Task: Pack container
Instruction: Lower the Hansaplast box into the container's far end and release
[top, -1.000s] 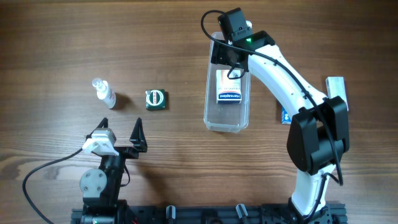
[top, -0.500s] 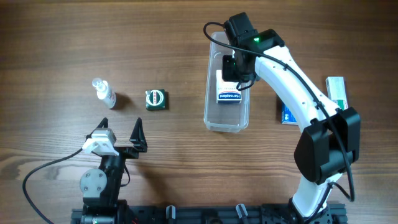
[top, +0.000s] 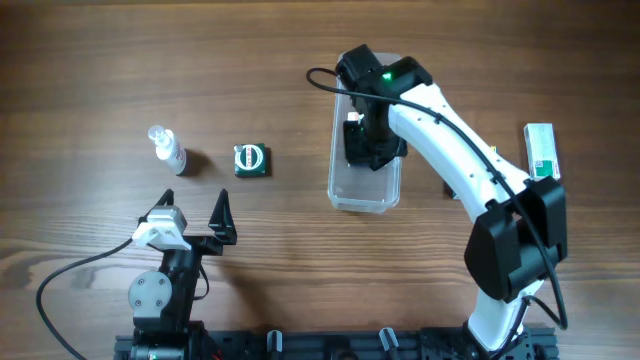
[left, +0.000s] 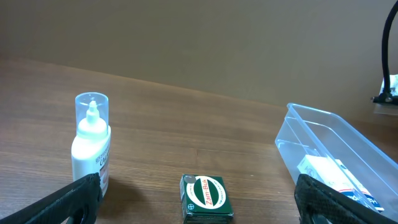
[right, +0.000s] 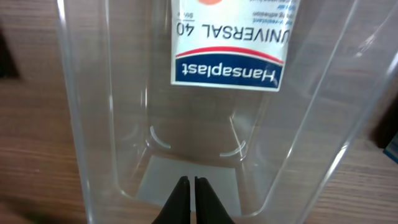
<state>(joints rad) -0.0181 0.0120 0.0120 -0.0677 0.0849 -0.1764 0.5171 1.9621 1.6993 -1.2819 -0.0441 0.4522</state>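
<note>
Counter (top: 90, 70): brown wood-grain surface that carries every object.
Spray bottle (top: 166, 150): small and white with a clear cap, standing upright at far left, well apart from the container.
Left arm (top: 160, 290): folded low over its base at the near edge, with the wrist levelled toward the far side of the counter.
Left claw (top: 195, 202): fingers spread wide with nothing between them. In the wrist view the two dark tips sit at the bottom corners, framing the bottle and the tin.
Green tin (top: 249, 160): small, square and dark green with a round label. It lies flat to the right of the bottle and left of the container, touching neither.
Container (top: 365, 203): long clear bin lying lengthwise away from the robot at centre-right, open side up.
Plaster box (right: 230, 43): white carton with a blue band, lying flat on the container floor around its middle. The near end is bare.
Right arm (top: 450, 150): rises from its base at the near right and stretches left and away, with the wrist bent down over the container.
Right claw (right: 188, 185): inside the container walls above the bare floor, fingers drawn almost together and gripping nothing.
Green-and-white box (top: 541, 150): long carton lying flat at far right, well apart from the container.
</note>
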